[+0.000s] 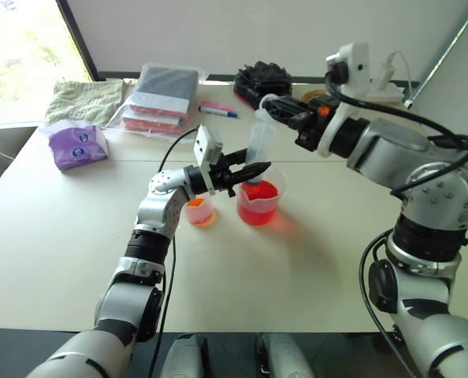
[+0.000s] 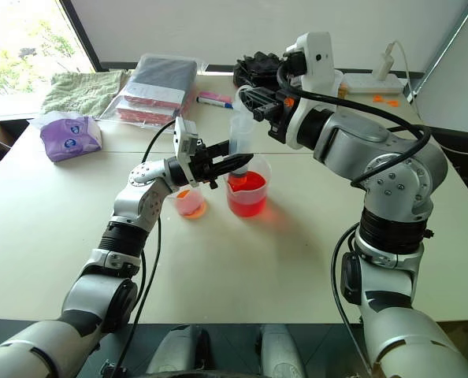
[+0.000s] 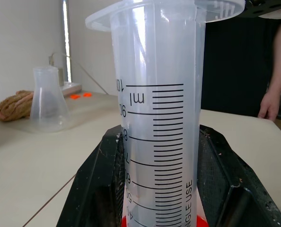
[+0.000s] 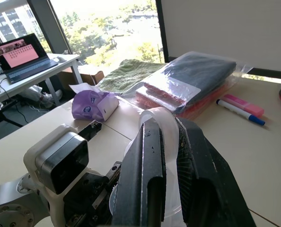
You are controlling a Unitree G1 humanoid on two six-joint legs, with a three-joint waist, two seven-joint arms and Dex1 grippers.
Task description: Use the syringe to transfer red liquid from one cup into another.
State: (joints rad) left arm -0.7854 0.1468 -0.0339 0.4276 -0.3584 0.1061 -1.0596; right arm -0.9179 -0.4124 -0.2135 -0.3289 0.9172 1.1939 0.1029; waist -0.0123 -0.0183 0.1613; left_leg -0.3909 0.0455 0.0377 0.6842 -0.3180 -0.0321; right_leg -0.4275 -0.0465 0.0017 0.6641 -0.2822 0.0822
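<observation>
Upright over the wider cup (image 1: 258, 203), the syringe (image 1: 259, 146) is held by both arms. The left gripper (image 1: 248, 169) is clamped on the lower part of the clear barrel, its two black fingers (image 3: 95, 189) pressing either side of the printed scale, as the left wrist view shows. The right gripper (image 2: 250, 101) is closed on the white plunger top above the barrel; in the right wrist view its fingers (image 4: 145, 175) pinch the pale flange between them. The syringe's lower end dips inside the rim of the wider cup.

That wider cup holds deep red liquid (image 1: 257, 198) to about half its height. Just beside it, toward the left arm, stands the narrower cup (image 1: 199, 210) with a shallow orange-red layer at its bottom. The two cups are near each other but not touching.

Both rest on a pale worktop (image 1: 61, 228). Beyond the wider cup, toward the wall, lie a bagged stack of dark and red items (image 1: 159, 98), a pink marker and a blue-capped marker (image 1: 218, 110), and a black bundle (image 1: 262, 81). Farther off to the side of the narrower cup sit a purple tissue pack (image 1: 76, 146) and a green towel (image 1: 84, 99). A clear flask (image 3: 47, 99) and a coil of rope (image 3: 13, 105) appear in the left wrist view, along with a person's hand (image 3: 269, 104). A white power strip (image 2: 376, 81) lies near the wall, and a window (image 1: 21, 55) brightens the corner beyond the towel.
</observation>
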